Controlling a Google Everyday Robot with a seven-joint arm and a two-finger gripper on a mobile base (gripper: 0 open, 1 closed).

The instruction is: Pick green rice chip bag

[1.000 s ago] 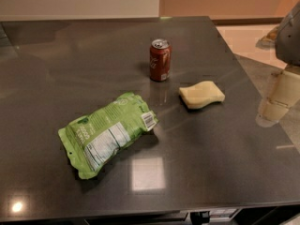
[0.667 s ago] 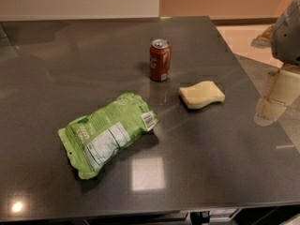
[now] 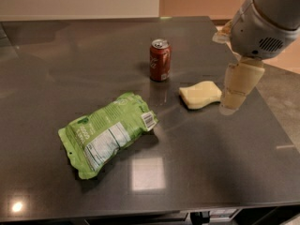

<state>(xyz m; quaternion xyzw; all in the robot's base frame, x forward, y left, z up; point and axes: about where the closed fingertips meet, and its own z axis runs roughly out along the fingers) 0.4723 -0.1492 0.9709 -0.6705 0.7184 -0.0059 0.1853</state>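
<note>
As far as counts go: one green rice chip bag, one soda can, one sponge, one arm with one claw, all on or over one table. Bag lies flat at lower left of centre, long axis running lower-left to upper-right, back panel up, well apart from everything else. Can stands upright at upper centre. Sponge lies right of centre, just below-right of the can. Versus a second ago, the arm has come in from the right edge toward centre. The claw was out past the table's right side, well clear of the sponge, and now hangs just beside the sponge's right end. Whether it touches the sponge or the table, can't tell. Bag, can and sponge sit where they were. Claw state: apart, though it reads as one cream block pointing down. It holds nothing and is far from the bag. Materials: bag is bright lime-green crinkly film, puffy, with a white nutrition panel, a barcode at its upper-right corner and white lettering. Can is a red metal cylinder with a silver top. Sponge is pale yellow, soft-looking, with a wavy outline. Arm housing is smooth, rounded grey-white with a small vent grille. Table is dark, glossy and stone-like, with light patches reflected along the lower edge.
</note>
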